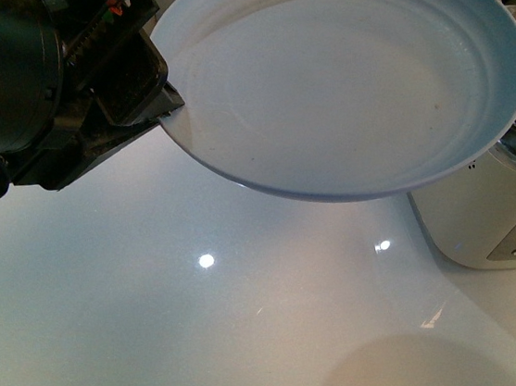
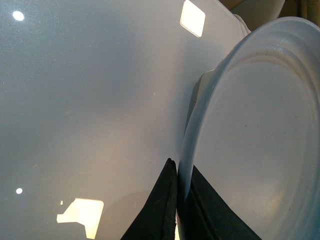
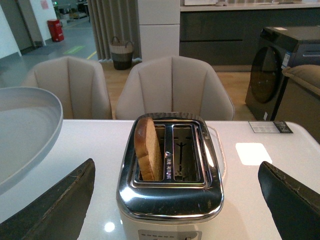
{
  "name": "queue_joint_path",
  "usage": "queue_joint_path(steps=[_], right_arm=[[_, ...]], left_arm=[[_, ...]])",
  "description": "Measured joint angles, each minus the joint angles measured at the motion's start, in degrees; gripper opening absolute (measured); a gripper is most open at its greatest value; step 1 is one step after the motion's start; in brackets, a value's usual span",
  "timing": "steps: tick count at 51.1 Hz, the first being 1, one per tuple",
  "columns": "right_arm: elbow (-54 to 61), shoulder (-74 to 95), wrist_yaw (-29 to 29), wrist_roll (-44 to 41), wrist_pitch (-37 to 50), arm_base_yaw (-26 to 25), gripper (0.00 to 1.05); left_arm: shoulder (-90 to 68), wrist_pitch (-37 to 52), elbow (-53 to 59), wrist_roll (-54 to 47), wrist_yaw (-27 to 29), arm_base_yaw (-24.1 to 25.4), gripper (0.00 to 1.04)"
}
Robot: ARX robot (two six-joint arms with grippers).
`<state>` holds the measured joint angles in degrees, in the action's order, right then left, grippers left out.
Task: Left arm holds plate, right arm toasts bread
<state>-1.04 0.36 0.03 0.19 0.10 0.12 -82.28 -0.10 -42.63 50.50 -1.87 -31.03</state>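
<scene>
My left gripper (image 1: 165, 94) is shut on the rim of the pale blue-grey plate (image 1: 348, 80) and holds it tilted in the air above the white table. In the left wrist view the black jaws pinch the plate's rim (image 2: 186, 165); the plate (image 2: 260, 145) is empty. The bread (image 3: 147, 150) stands upright in one slot of the toaster (image 3: 170, 190), its rounded top sticking out. My right gripper (image 3: 175, 200) is open, with its fingers (image 3: 60, 205) wide apart on either side of the toaster. The plate's edge also shows in the right wrist view (image 3: 25, 130).
The white and chrome toaster (image 1: 493, 213) stands at the table's right side, partly behind the plate. Its second slot (image 3: 184, 152) is empty. Beige chairs (image 3: 175, 85) stand beyond the table's far edge. The white glossy table (image 1: 208, 329) reflects ceiling lights.
</scene>
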Motion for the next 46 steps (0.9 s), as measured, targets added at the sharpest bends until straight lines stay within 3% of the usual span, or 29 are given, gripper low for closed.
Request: queue_joint_path(steps=[10, 14, 16, 25, 31, 37, 46], right_arm=[[0.0, 0.0, 0.0, 0.0, 0.0, 0.0, 0.96], [0.0, 0.0, -0.02, 0.0, 0.0, 0.0, 0.96], [0.0, 0.0, 0.0, 0.0, 0.0, 0.0, 0.96], [0.0, -0.04, -0.02, -0.02, -0.02, 0.0, 0.96], [0.0, -0.04, -0.02, 0.0, -0.02, 0.0, 0.96], [0.0, -0.04, -0.02, -0.02, -0.02, 0.0, 0.96], [0.0, -0.04, -0.02, 0.0, 0.0, 0.0, 0.96]], left_arm=[[0.0, 0.13, 0.02, 0.13, 0.26, -0.02, 0.03], [0.02, 15.15, 4.46, 5.31, 10.21, -0.7, 0.03], [0.04, 18.88, 4.96, 6.73, 11.52, -0.55, 0.03], [0.96, 20.33, 5.29, 8.17, 8.35, 2.08, 0.03], [0.94, 18.32, 6.27, 4.74, 3.54, 8.26, 0.03], [-1.09, 16.7, 7.87, -1.66, -1.95, 17.77, 0.03], [-9.4, 19.96, 9.73, -10.62, -6.21, 29.92, 0.03]])
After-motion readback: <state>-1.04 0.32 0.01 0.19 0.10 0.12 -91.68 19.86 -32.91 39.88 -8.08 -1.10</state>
